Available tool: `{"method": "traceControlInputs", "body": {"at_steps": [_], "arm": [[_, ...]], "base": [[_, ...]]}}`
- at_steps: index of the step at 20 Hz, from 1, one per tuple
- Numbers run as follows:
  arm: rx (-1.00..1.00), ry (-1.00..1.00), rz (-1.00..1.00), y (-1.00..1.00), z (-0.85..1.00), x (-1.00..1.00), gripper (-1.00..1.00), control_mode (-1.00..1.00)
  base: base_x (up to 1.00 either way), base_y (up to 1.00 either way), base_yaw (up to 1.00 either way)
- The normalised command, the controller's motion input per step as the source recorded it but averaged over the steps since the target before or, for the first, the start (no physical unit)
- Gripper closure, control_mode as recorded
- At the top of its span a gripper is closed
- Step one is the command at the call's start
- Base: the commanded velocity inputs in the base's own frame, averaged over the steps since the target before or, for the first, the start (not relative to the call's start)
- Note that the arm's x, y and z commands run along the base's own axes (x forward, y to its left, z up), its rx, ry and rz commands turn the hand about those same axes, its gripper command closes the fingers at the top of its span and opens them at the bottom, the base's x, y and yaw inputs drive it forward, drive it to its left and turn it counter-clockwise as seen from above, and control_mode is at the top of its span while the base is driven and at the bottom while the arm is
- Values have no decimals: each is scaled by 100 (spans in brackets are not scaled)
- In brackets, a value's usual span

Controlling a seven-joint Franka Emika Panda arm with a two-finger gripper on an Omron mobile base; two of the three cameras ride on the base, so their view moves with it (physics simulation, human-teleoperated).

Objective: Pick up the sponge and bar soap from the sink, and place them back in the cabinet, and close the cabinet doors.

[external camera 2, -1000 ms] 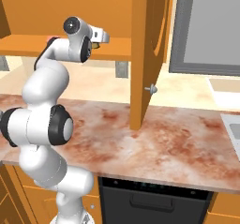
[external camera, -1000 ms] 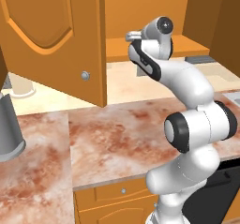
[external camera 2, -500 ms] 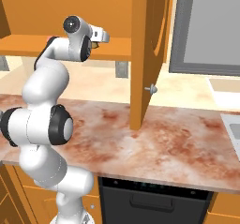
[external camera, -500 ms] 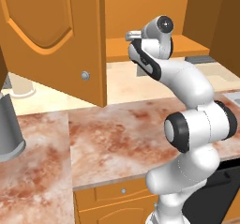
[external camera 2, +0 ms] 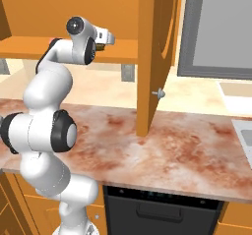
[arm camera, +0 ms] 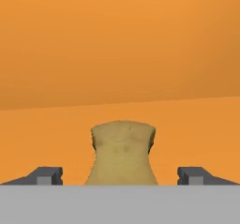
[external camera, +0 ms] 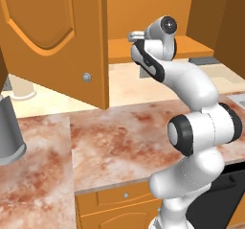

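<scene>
The sponge (arm camera: 123,153), a mustard yellow-brown pad, lies on the wooden shelf (arm camera: 56,134) inside the cabinet. My gripper (arm camera: 122,174) is open: its dark fingertips (arm camera: 47,175) stand wide on either side of the sponge, clear of its edges. In the base views the hand (external camera: 136,34) reaches over the cabinet shelf (external camera 2: 29,47). Both cabinet doors hang open, the left door (external camera: 52,36) and the right door (external camera 2: 152,57) with its silver knob (external camera 2: 158,93). A corner of the sink (external camera 2: 243,131) shows at the right edge. The bar soap is out of view.
A marbled counter (external camera: 124,142) runs below the cabinet, at the arm's base. A grey pot (external camera: 7,132) stands at its left end. A black appliance front (external camera 2: 157,212) sits under the counter. A grey window panel (external camera 2: 221,27) is at the right.
The arm holds the same pose over the shelf. The jaws are still open, and the sponge still lies free between them.
</scene>
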Motion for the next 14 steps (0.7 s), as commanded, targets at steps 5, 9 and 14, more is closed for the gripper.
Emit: {"method": "traceControlInputs", "body": {"at_steps": [5, 9, 14], "arm": [[0, -5, 0, 0, 0, -7, -100, -100], [0, -9, 0, 0, 0, -31, -100, -100], [0, -15, 0, 0, 0, -41, -100, -100]], "base": [[0, 0, 0], [0, 0, 0], [0, 0, 0]]}}
